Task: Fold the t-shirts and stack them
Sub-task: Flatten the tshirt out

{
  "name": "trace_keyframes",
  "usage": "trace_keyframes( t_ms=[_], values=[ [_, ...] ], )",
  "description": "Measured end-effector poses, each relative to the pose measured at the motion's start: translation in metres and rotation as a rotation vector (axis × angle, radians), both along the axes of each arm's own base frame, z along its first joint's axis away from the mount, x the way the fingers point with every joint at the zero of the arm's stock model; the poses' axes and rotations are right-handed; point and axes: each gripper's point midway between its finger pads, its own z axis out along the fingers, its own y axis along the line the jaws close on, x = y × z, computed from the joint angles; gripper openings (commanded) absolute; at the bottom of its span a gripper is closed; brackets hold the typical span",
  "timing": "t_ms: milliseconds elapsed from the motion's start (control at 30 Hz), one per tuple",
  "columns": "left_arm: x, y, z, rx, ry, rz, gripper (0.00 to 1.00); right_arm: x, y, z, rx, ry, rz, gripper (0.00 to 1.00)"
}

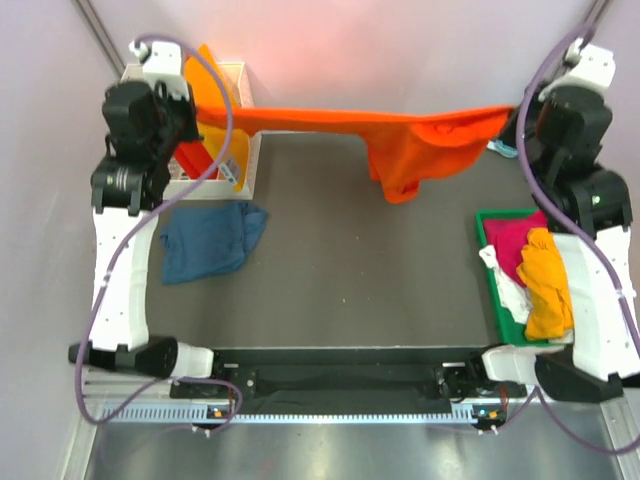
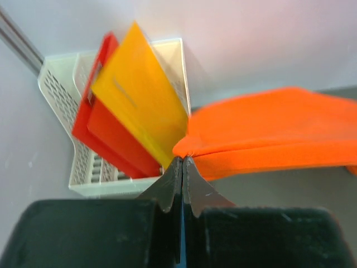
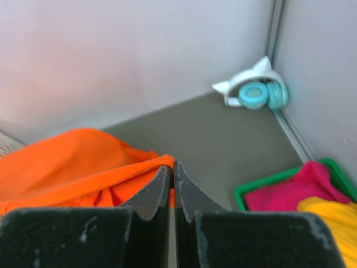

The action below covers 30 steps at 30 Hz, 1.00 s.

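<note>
Far-left corner: white perforated basket (image 2: 58,95). It holds two stiff flat sheets standing on edge and tilted. The red sheet (image 2: 109,137) is underneath, the yellow-orange sheet (image 2: 139,95) leans over it, and both stick out above the rim.

Left tool (image 2: 182,159): jaws closed, pinching one edge of the orange t-shirt (image 1: 420,145) just beside the basket. Fingers are pressed together with only cloth between them.

Near side of the basket: teal-blue t-shirt (image 1: 208,240) lies folded on the surface (image 1: 350,280), not in any container.

The orange t-shirt spans the far edge of the surface, from left tool to right tool. The left part is pulled into a taut band. The bulk sags in a bunch right of centre. Can't tell whether the hanging part touches the surface.

Right tool (image 3: 170,166): jaws closed on the other end of the orange t-shirt, with cloth bunched at the fingertips.

Far-right corner: white-and-teal cat-ear headphones (image 3: 254,92) sit on the surface against the wall, apart from the shirt.

Right edge: green tray (image 1: 497,214) with three shirts in it.
- magenta t-shirt (image 1: 515,240) at the far end
- yellow-orange t-shirt (image 1: 548,285) piled on the right, running toward the near end
- white t-shirt (image 1: 508,290) along the left wall, partly over the rim

All three are crumpled and overlapping, none folded.
</note>
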Motion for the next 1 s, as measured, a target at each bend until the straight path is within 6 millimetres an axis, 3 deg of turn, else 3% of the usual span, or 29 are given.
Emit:
trace_keyframes(
  t_ms=[133,233,333,467,533,600,700,833,1000],
  values=[
    [-0.037,-0.001,-0.040,0.002,0.084,-0.026,0.00,-0.023,-0.007,-0.035,-0.049,0.073,0.001,0.00],
    [-0.070,0.000,-0.041,0.000,0.086,-0.045,0.00,-0.045,-0.011,-0.025,-0.085,0.050,0.002,0.00],
    [-0.110,0.004,-0.003,-0.009,-0.014,-0.047,0.00,-0.075,-0.015,0.019,-0.076,-0.056,0.015,0.00],
    [-0.166,0.008,0.085,-0.044,-0.259,-0.056,0.00,-0.127,-0.034,0.112,0.024,-0.323,0.004,0.00],
    [-0.193,0.009,0.122,-0.063,-0.375,-0.068,0.00,-0.147,-0.042,0.134,0.057,-0.400,0.001,0.00],
    [-0.210,0.009,0.143,-0.073,-0.449,-0.079,0.00,-0.156,-0.045,0.145,0.078,-0.441,0.005,0.00],
    [-0.211,0.008,0.147,-0.073,-0.459,-0.082,0.00,-0.148,-0.041,0.139,0.076,-0.418,0.005,0.00],
    [-0.182,0.007,0.124,-0.062,-0.377,-0.068,0.00,-0.115,-0.029,0.116,0.036,-0.319,0.000,0.00],
    [-0.125,0.006,0.049,-0.039,-0.169,-0.036,0.00,-0.069,-0.015,0.066,-0.022,-0.159,-0.020,0.00]
  ],
)
